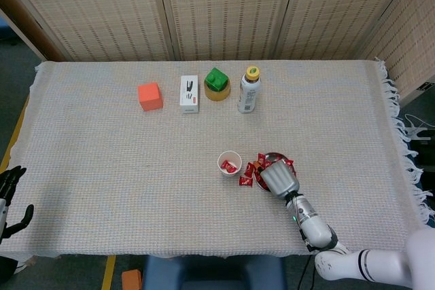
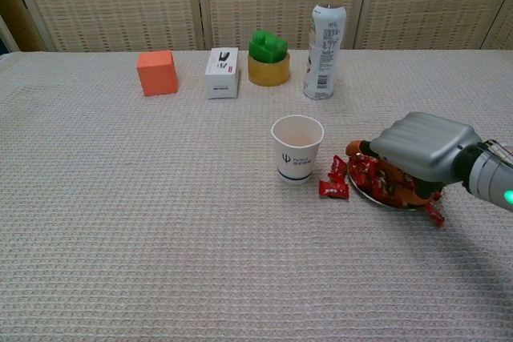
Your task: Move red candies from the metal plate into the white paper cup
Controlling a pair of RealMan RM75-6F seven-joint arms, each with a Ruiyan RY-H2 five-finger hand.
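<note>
chest view: right hand (image 2: 418, 152) sits low on the round metal plate (image 2: 362, 191), fingers buried in red wrapped candies (image 2: 378, 181); grip — can't tell
white paper cup (image 2: 296, 148): just left of plate
left hand (image 1: 9, 195): fingers apart, holding nothing

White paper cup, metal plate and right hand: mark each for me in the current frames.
white paper cup (image 2: 296, 150), chest view, front wall.
metal plate (image 1: 274, 157), head view, bare far rim.
right hand (image 2: 417, 146), chest view, grey back of hand over the plate.

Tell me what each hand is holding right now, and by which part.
The right hand lies palm down over the candies on the metal plate; its fingers are hidden, so a hold cannot be told. The left hand holds nothing.
</note>
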